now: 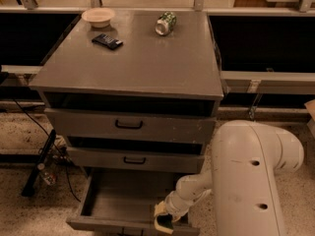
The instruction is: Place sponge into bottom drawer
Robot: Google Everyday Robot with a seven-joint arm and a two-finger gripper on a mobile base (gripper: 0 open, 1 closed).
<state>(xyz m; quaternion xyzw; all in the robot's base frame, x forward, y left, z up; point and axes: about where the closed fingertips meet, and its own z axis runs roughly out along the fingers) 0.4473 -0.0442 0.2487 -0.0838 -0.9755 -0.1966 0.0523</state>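
The bottom drawer (pixel 118 200) is pulled open at the foot of the grey cabinet, and its shallow tray floor shows. My gripper (pixel 164 218) reaches down into the drawer's front right corner, just above the drawer's front edge. Its pale fingers are closed on the sponge (pixel 167 224). Only a dark green patch with a pale yellow edge shows between them. The sponge sits low in the drawer, and I cannot tell whether it touches the floor.
My white arm (pixel 251 176) fills the lower right. The two upper drawers (pixel 129 124) with black handles are slightly open. On the cabinet top lie a bowl (pixel 98 16), a flat black packet (pixel 107 41) and a tipped can (pixel 166 22). Cables (pixel 44 166) lie on the floor at left.
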